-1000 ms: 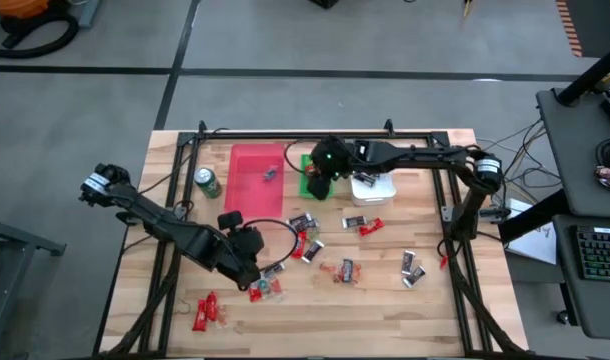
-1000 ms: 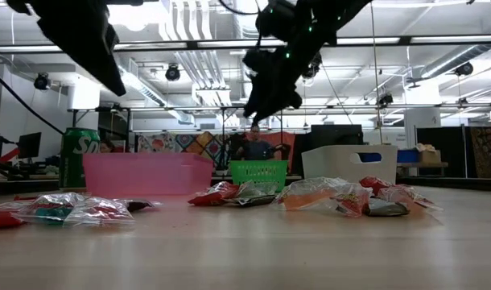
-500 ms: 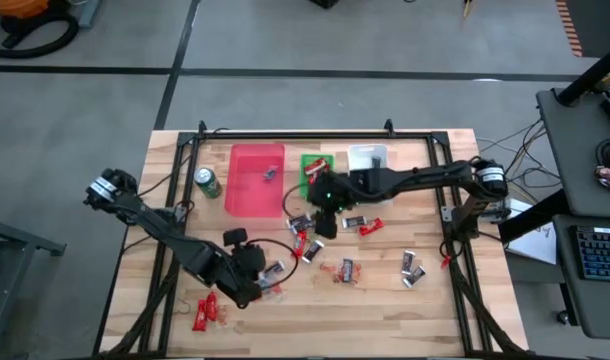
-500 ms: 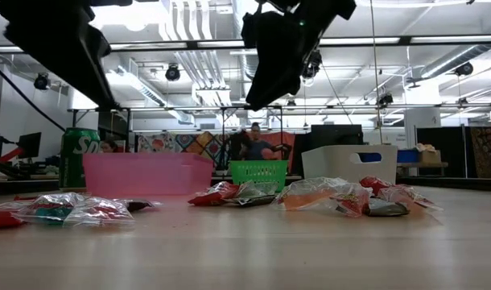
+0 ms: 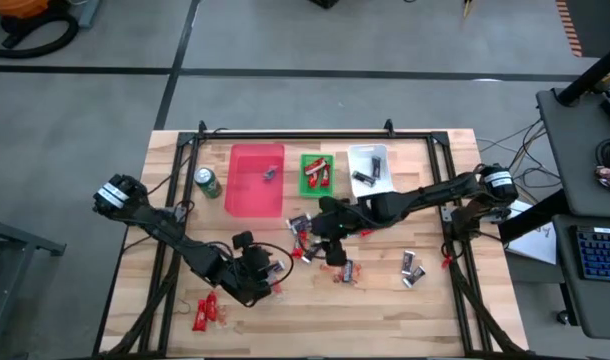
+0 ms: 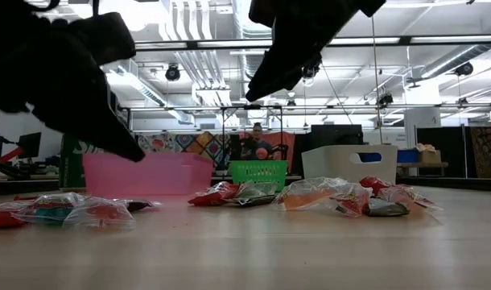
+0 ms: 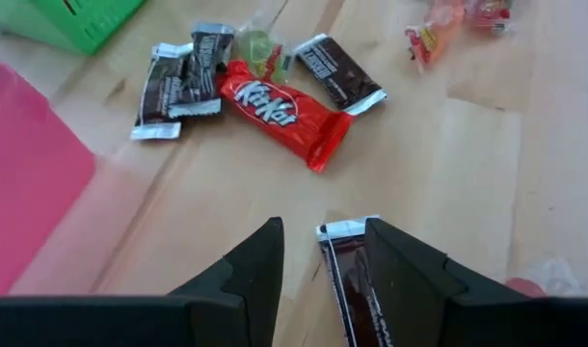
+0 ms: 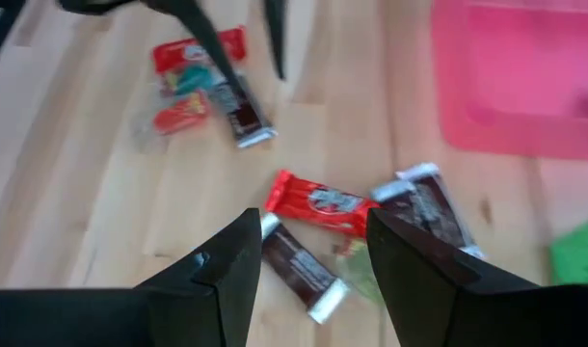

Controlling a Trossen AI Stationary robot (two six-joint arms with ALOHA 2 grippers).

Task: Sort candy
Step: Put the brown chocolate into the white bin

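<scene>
Both grippers hang open over the loose candy [image 5: 347, 270]: the left gripper [image 7: 320, 253] above a dark bar [image 7: 350, 280], the right gripper [image 8: 308, 231] above a red bar [image 8: 318, 204]. Only a few sweets sit in the far bins, the pink bin [image 5: 255, 185], green bin [image 5: 315, 175] and white bin [image 5: 370, 170]. I think most sorting is left.

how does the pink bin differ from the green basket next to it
The pink bin is larger, with smooth solid walls; the green basket is smaller and its walls are slatted. In the high view the pink bin holds only one small dark piece, while the green basket holds red-wrapped candy. Both are open-topped and stand side by side at the table's far edge.
</scene>
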